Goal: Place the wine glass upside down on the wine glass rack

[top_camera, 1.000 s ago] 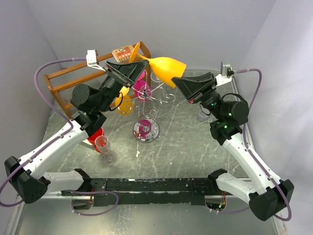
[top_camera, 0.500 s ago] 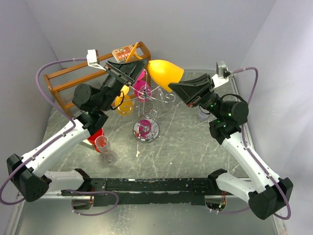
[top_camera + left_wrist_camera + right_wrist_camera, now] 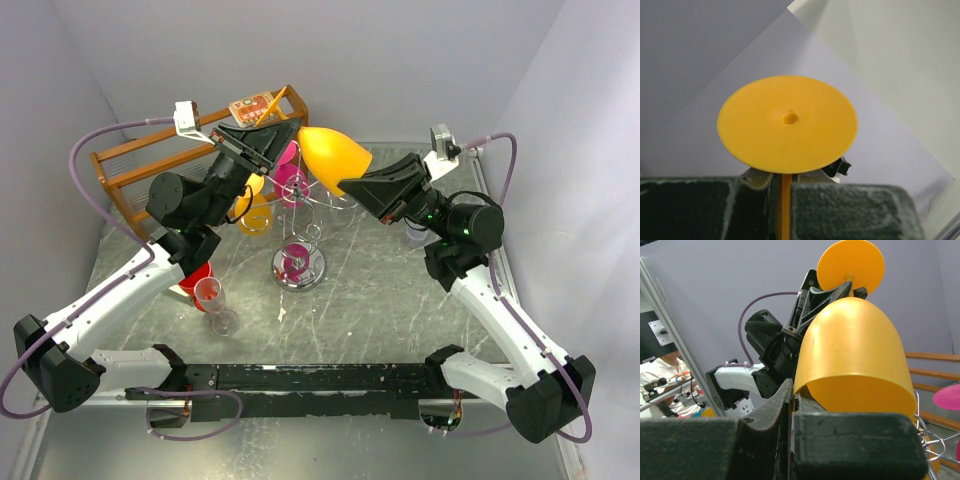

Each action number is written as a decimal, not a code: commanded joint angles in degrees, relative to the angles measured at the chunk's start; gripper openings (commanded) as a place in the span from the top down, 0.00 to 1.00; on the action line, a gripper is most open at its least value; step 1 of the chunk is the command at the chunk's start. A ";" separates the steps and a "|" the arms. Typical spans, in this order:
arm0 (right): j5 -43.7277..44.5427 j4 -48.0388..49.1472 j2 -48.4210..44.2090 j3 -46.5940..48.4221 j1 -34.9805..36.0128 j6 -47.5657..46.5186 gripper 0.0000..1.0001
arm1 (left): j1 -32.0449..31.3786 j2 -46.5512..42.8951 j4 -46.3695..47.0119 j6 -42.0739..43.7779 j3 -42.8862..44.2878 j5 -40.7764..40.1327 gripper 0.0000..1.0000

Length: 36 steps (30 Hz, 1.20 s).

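The yellow wine glass (image 3: 331,154) hangs in the air above the wine glass rack (image 3: 312,212), a silver wire stand on a round chrome base. My left gripper (image 3: 293,131) is shut on its thin stem, just below the round foot (image 3: 787,125), and the stem shows between the pads (image 3: 783,182). My right gripper (image 3: 346,185) is shut on the rim of the bowl (image 3: 852,355), the wall pinched between its fingers (image 3: 792,400). The glass lies tilted, foot up toward the back left and its mouth down toward the right.
Pink glasses (image 3: 291,181) and an orange one (image 3: 257,213) hang on the wire stand. A brown wooden shelf rack (image 3: 150,160) stands at the back left. A clear flute (image 3: 213,300) and a red cup (image 3: 195,276) stand by the left arm. Another clear glass (image 3: 415,236) is under the right arm.
My left gripper has closed onto the stem. The right arm has shifted left with the bowl, so the glass now sits closer over the wire stand.
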 commanded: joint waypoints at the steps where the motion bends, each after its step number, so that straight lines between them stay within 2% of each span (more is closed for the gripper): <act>1: -5.10 0.37 -0.95 -0.31 0.24 0.29 1.00 | 0.51 -1.07 3.58 1.29 0.04 -2.16 0.93; 9: -3.23 -6.68 -2.92 0.50 0.28 -4.20 0.99 | 0.58 -1.11 5.02 4.30 -0.02 -1.08 0.93; 15: 1.67 -16.04 -5.28 1.84 0.28 -9.45 0.68 | 0.61 -0.11 6.28 5.61 0.46 1.14 0.93; 17: 2.68 -20.78 -5.82 3.44 0.28 -11.69 0.51 | 0.58 0.03 5.94 6.72 0.93 1.70 0.93; 20: 5.02 -35.87 -8.24 6.89 0.28 -22.00 0.37 | 0.58 -0.13 5.16 9.27 1.02 2.56 0.93; 22: 8.71 -45.49 -10.23 8.32 0.28 -28.56 0.32 | 0.59 -0.25 5.30 11.35 0.42 3.15 0.93; 25: 12.44 -56.10 -12.24 10.81 0.28 -35.11 0.29 | 0.60 -0.23 4.84 15.52 0.08 5.15 0.93; 28: 13.84 -61.49 -13.33 13.57 0.28 -37.81 0.29 | 0.63 -0.10 4.65 19.58 0.10 7.74 0.93; 31: 15.42 -63.37 -13.61 16.00 0.28 -37.72 0.29 | 0.59 0.26 4.54 23.70 0.78 11.06 0.93; 36: 15.62 -60.36 -13.34 19.13 0.28 -33.71 0.32 | 0.61 2.23 1.57 31.23 4.36 17.55 0.93</act>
